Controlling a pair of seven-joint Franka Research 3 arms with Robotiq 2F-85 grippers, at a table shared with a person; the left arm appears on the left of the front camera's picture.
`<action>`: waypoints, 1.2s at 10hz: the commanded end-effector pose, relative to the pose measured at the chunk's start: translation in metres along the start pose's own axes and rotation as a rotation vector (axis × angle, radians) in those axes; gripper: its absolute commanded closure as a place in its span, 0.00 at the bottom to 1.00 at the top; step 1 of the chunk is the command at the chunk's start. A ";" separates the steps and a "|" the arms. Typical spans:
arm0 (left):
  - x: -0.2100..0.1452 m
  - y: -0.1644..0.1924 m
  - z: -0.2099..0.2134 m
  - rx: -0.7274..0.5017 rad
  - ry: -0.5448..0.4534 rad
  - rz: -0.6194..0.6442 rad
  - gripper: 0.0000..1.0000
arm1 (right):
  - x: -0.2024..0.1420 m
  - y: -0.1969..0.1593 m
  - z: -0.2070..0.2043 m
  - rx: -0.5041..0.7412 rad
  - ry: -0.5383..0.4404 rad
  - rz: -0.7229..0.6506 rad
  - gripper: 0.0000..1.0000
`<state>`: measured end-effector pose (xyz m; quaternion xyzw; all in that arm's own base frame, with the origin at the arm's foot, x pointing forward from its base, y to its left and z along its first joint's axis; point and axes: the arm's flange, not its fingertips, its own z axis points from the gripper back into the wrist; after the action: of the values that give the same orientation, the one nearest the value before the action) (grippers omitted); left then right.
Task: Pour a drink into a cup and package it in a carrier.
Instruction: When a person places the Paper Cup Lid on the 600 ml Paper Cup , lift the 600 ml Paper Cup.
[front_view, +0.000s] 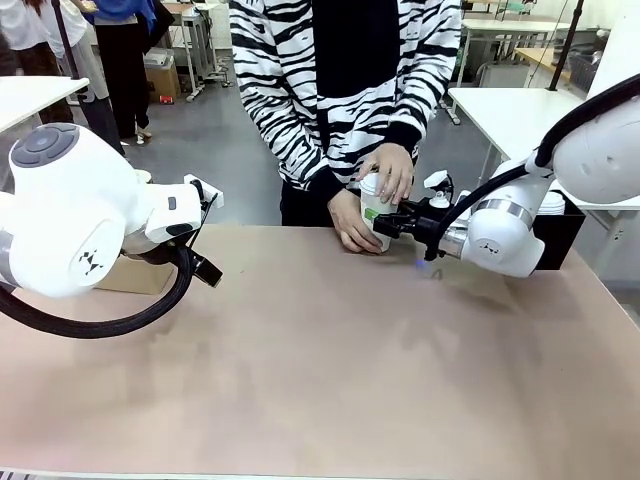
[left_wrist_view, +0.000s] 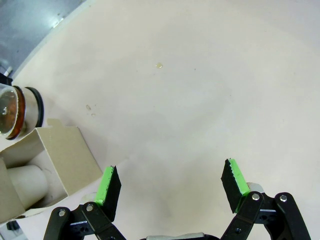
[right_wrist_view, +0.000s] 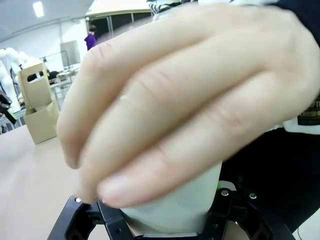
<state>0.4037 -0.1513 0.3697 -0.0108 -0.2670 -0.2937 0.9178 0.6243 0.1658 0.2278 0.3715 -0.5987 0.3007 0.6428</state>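
Note:
The white cup (front_view: 372, 208) with a domed lid stands at the table's far edge. My right gripper (front_view: 393, 222) is shut on its side. The person's two hands (front_view: 385, 172) hold it as well, one on the lid and one low on the wall. In the right wrist view a hand (right_wrist_view: 190, 95) covers most of the cup (right_wrist_view: 175, 202) between my black fingers (right_wrist_view: 82, 217). My left gripper (left_wrist_view: 171, 182) hangs open over bare tabletop, its green pads (left_wrist_view: 107, 186) wide apart. The brown carrier (left_wrist_view: 60, 152) sits just beside it, also seen as the carrier (front_view: 135, 277) and the carrier (right_wrist_view: 37, 107).
A glass jug (left_wrist_view: 15, 112) with a black band and brownish contents stands next to the carrier. A black box (front_view: 562, 235) sits at the far right behind my right arm. The tan tabletop (front_view: 320, 380) is open in the middle and front.

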 end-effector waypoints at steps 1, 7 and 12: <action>0.000 0.000 0.001 -0.002 -0.002 0.000 0.00 | 0.008 0.000 -0.004 -0.003 -0.013 0.006 0.40; 0.000 0.000 0.001 -0.002 -0.002 0.000 0.00 | 0.008 0.000 -0.004 -0.003 -0.013 0.006 0.40; 0.000 0.000 0.001 -0.002 -0.002 0.000 0.00 | 0.008 0.000 -0.004 -0.003 -0.013 0.006 0.40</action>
<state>0.4037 -0.1513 0.3697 -0.0108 -0.2670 -0.2937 0.9178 0.6250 0.1650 0.2295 0.3708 -0.6000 0.3009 0.6418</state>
